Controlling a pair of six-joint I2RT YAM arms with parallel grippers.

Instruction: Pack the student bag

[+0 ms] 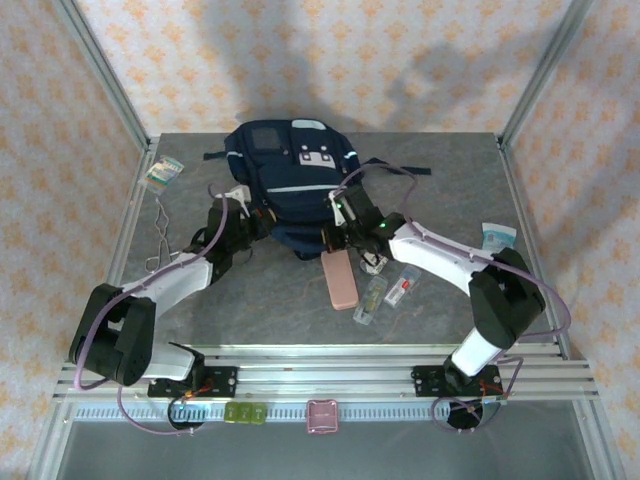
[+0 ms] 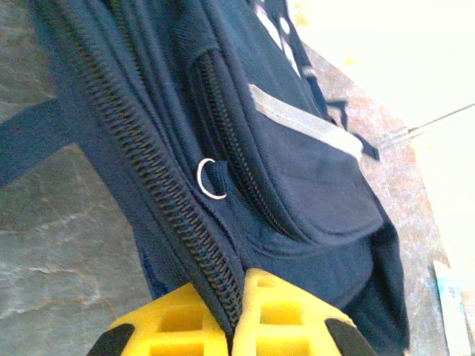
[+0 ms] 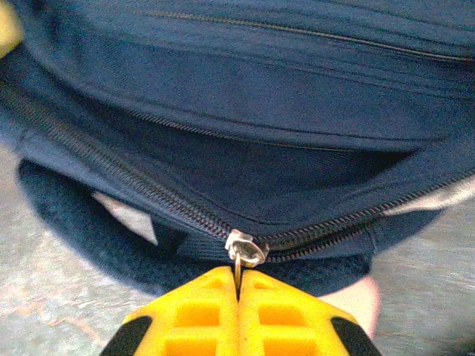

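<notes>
The student bag (image 1: 292, 180), navy blue with light patches and a grey stripe, lies at the back middle of the table. My left gripper (image 1: 243, 232) is at its left near side, its yellow fingers (image 2: 178, 319) shut on the bag's zipper edge (image 2: 185, 237). My right gripper (image 1: 345, 232) is at the bag's near right edge, its yellow fingers (image 3: 200, 315) shut on the metal zipper pull (image 3: 243, 251) of the main compartment (image 3: 245, 178), which gapes open to the right of the slider. A small metal ring (image 2: 211, 179) hangs on the front pocket zipper.
A pink case (image 1: 340, 277) lies just in front of the bag. Two clear packets (image 1: 372, 299) (image 1: 402, 287) lie to its right. A card packet (image 1: 164, 172) sits at the back left, a white packet (image 1: 497, 237) at the right edge. White cables (image 1: 160, 235) trail on the left.
</notes>
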